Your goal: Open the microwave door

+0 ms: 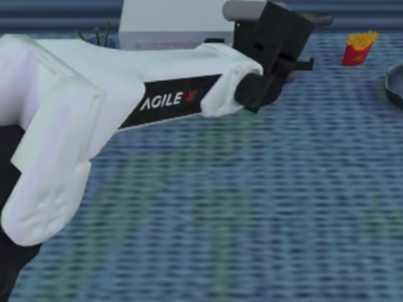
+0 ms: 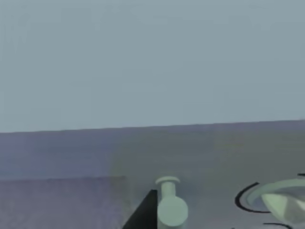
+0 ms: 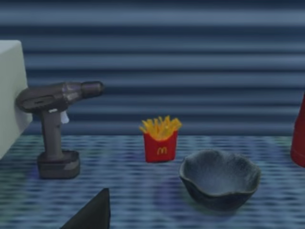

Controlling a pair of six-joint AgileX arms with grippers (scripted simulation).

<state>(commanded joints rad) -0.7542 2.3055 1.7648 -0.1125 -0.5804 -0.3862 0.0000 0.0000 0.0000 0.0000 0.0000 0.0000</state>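
Note:
The white microwave (image 1: 173,25) stands at the table's far edge, its front hidden under my left arm in the top view. My left gripper (image 1: 277,53) is at the microwave's right end. In the left wrist view the microwave's front (image 2: 214,152) fills the lower half, very close. A pale peg-shaped handle with a round end (image 2: 169,205) sticks out of it, and a black edge of the gripper lies against its side. A silver knob (image 2: 279,200) in a dark ring sits beside it. I cannot make out the microwave door itself.
A dark power drill (image 3: 52,129) stands right beside the microwave's side wall (image 3: 9,90). A red fries carton (image 3: 161,138), a dark grey bowl (image 3: 219,179) and a red object (image 3: 299,138) sit further right. My right gripper (image 3: 138,222) is parked low, open, one fingertip (image 3: 97,210) showing.

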